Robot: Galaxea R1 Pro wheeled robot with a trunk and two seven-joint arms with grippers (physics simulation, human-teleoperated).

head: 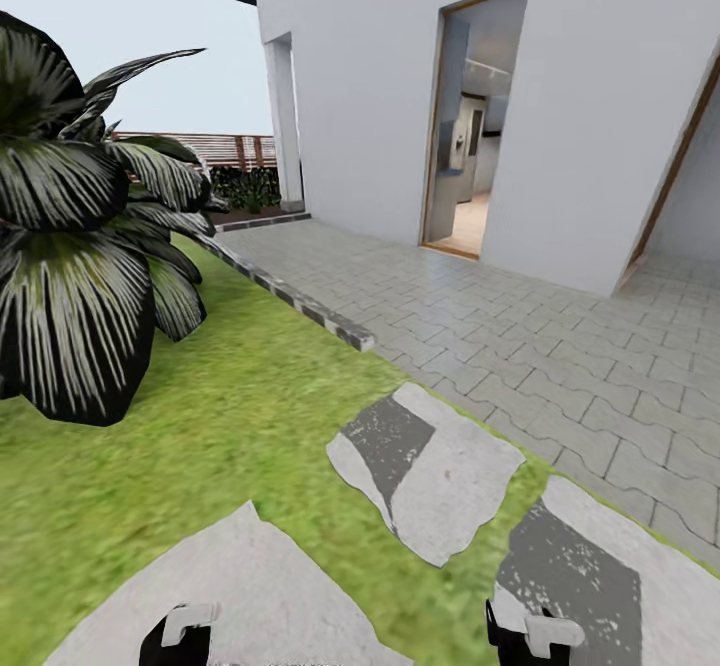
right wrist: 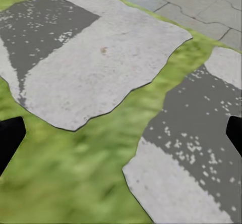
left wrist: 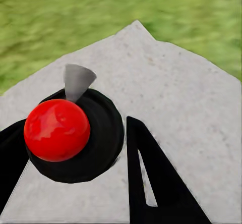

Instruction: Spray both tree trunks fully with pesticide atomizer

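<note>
The left fingers (left wrist: 146, 183) stand on either side of the atomizer (left wrist: 58, 130), a black round body topped by a glossy red ball, with a grey cone nozzle poking out on the far side. One finger lies against the body and the other sits just beside it. Whether they are already clamped on it or only straddling it, I cannot tell. Beneath it is a pale stone slab (left wrist: 176, 93) set in the floor (left wrist: 50, 17) of grass, so the sprayer is either resting on that slab or held just over it. The wrist looks straight down on the red top, which suits a grasp around the body from above and leaves the nozzle free to aim.

The right fingers (right wrist: 9, 138) are spread wide with nothing between them, hanging over grass and two patchy stepping stones (right wrist: 101, 62), probably kept clear as the spare hand.

Further out, a dark palm-like plant (head: 80, 246) fills the left, grey paving (head: 500, 316) runs to a white house (head: 600, 96) with an open doorway (head: 475, 116), and a slatted fence (head: 230, 149) closes the far end. The spraying looks not yet begun
</note>
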